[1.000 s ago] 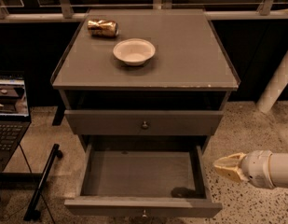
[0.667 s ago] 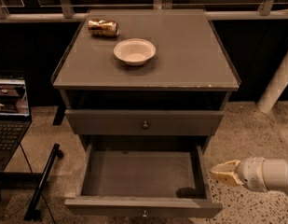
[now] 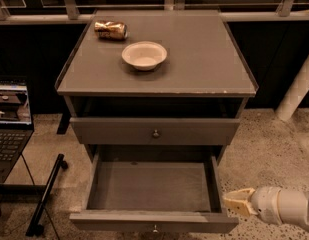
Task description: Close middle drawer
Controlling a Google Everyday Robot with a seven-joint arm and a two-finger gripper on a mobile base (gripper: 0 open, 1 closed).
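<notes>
- On top of the grey cabinet (image 3: pixel 204 59), a pale bowl (image 3: pixel 144 54) sits near a gold can (image 3: pixel 110 29) lying on its side.
- Around the cabinet are a speckled floor (image 3: pixel 274 144), an open laptop (image 3: pixel 11 119) at the left edge and a white post (image 3: pixel 296 91) at the right.
- Low at the right, the arm (image 3: pixel 286 206) reaches in slanting down from the edge. Its gripper (image 3: pixel 233 202) points left, just beside the middle drawer's right front corner. It is closed, but I cannot tell if it touches the drawer.
- Below the taller-fronted drawer (image 3: pixel 194 131), the middle drawer (image 3: pixel 151 184) stands pulled well out. Its knobbed front faces the camera, and its long axis runs left to right.
</notes>
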